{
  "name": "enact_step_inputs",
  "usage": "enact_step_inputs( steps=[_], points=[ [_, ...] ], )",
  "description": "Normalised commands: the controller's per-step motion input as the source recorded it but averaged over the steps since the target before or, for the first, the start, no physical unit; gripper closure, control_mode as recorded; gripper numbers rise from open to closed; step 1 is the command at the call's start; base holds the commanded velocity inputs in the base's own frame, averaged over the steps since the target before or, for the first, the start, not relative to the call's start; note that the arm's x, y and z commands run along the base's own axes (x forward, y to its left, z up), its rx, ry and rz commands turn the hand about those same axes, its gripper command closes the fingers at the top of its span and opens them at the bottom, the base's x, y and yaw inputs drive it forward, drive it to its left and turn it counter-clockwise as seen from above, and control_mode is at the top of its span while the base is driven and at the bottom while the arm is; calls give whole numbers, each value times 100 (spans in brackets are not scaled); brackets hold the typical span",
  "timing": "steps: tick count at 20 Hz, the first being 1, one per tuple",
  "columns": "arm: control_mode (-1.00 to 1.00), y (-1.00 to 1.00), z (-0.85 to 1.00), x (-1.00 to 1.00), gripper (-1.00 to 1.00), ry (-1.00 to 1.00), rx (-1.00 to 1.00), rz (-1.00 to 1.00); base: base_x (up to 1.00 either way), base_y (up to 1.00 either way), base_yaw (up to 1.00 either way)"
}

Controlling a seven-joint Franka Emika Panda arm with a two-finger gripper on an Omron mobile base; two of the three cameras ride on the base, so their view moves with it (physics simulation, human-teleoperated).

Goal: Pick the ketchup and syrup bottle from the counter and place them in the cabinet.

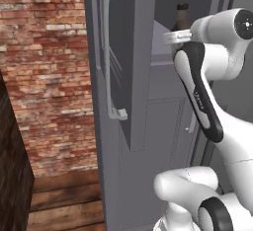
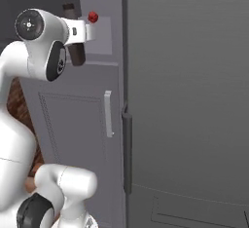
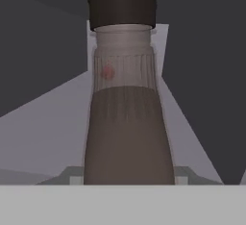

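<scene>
The white arm reaches up into the tall dark grey cabinet [image 1: 143,77], whose panelled door with a long silver bar handle [image 1: 109,52] stands open. The gripper [image 2: 78,39] is closed around the dull brown-grey syrup bottle [image 3: 129,123], which is upright at the level of the inner shelf [image 2: 102,42]. The bright red ketchup bottle [image 2: 92,16] shows just beyond it, inside the cabinet

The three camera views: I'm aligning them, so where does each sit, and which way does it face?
Left base view: behind-left, facing the open cabinet; arm at right.
Right base view: behind-right, facing the same cabinet; arm at left.
Hand view: looks along the end effector at the syrup bottle.
All three share the bottle; the ketchup sits behind it.
</scene>
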Motion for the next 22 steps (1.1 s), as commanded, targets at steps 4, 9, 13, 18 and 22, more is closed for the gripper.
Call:
enact_step_inputs(
  steps=[4,9,13,18,22],
  points=[
    [-100,0,26,24,100,-4,0,0,0,0,0],
    [-100,0,22,21,100,-5,0,0,0,0,0],
    [-100,0,12,21,100,-6,0,0,0,0,0],
    [-100,0,0,26,100,-5,0,0,0,0,0],
    [-100,0,0,26,100,-3,0,0,0,0,0]
  ],
)
